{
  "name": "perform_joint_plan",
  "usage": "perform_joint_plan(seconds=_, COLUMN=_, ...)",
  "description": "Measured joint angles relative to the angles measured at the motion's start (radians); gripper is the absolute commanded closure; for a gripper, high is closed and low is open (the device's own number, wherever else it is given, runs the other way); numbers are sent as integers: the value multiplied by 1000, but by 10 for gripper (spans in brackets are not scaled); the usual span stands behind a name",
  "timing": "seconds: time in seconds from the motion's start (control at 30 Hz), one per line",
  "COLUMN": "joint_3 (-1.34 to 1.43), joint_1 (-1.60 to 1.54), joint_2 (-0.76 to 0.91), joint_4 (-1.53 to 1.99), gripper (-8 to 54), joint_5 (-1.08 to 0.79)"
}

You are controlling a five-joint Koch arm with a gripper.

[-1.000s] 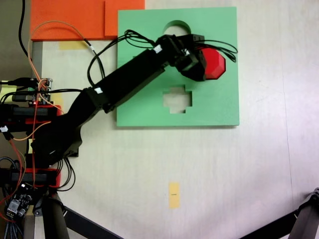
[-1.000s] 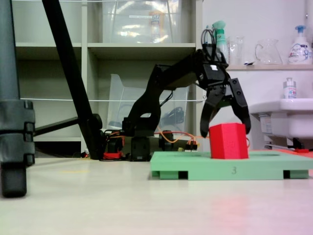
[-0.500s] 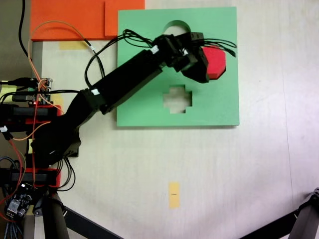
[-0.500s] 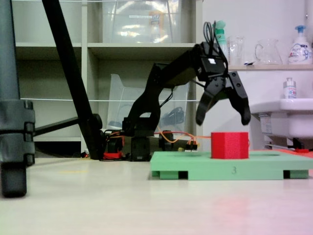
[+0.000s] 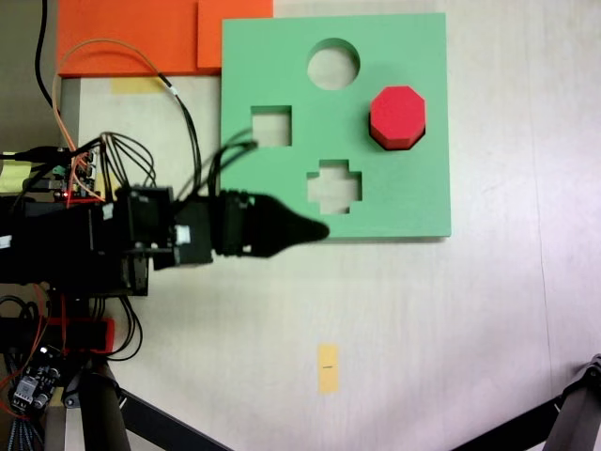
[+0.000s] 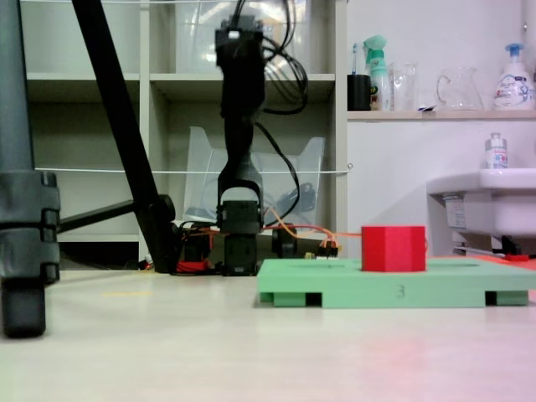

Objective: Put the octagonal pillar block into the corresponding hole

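Bright red octagonal pillar block (image 5: 397, 115) sits upright in the corresponding hole (image 5: 419, 139).

In the top-down fixed view, the block (image 5: 397, 116) sat in the board's (image 5: 413, 202) eight-sided hole, right of the round hole (image 5: 333, 64). The square hole (image 5: 270, 126) lay left of the block, the cross hole (image 5: 335, 186) below and left. The gripper (image 5: 305, 230) lay at the board's lower-left edge.
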Motion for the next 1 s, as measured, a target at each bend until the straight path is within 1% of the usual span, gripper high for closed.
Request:
perform_joint_plan(seconds=0.03, joint_3=196, joint_1=25, joint_2=87, joint_4=-127, gripper=62, joint_5=-40)
perform_joint_plan(seconds=0.07, joint_3=405, joint_1=66, joint_2=196, joint_4=-310, gripper=78, joint_5=-74)
perform_joint_plan(seconds=0.1, joint_3=476, joint_1=98, joint_2=224, joint_4=-417, gripper=75, joint_5=-84)
perform_joint_plan(seconds=0.17, joint_3=561, joint_1=143, joint_2=227, joint_4=-549, gripper=52, joint_5=-91)
perform_joint_plan(seconds=0.27, joint_3=712, joint_1=173, joint_2=227, joint_4=-569, gripper=11, joint_5=-94)
perform_joint_plan(seconds=0.37, joint_3=914, joint_1=178, joint_2=227, joint_4=-611, gripper=8, joint_5=-94)
perform_joint_plan(seconds=0.47, joint_3=1052, joint_1=156, joint_2=227, joint_4=-761, gripper=9, joint_5=-94)
perform_joint_plan(seconds=0.5, joint_3=1098, joint_1=143, joint_2=227, joint_4=-822, gripper=15, joint_5=-89)
perform_joint_plan(seconds=0.6, joint_3=1342, joint_1=84, joint_2=227, joint_4=-1172, gripper=96, joint_5=-43)
perform_joint_plan(seconds=0.63, joint_3=1431, joint_1=66, joint_2=227, joint_4=-1304, gripper=104, joint_5=-35)
perform_joint_plan(seconds=0.7, joint_3=1491, joint_1=21, joint_2=227, joint_4=-1488, gripper=106, joint_5=-17)
perform_joint_plan(seconds=0.77, joint_3=1502, joint_1=9, joint_2=227, joint_4=-1555, gripper=105, joint_5=-17)
perform_joint_plan(seconds=0.87, joint_3=1513, joint_1=-3, joint_2=227, joint_4=-1560, gripper=98, joint_5=-17)
perform_joint_plan(seconds=1.0, joint_3=1513, joint_1=-9, joint_2=225, joint_4=-1448, gripper=98, joint_5=-17)
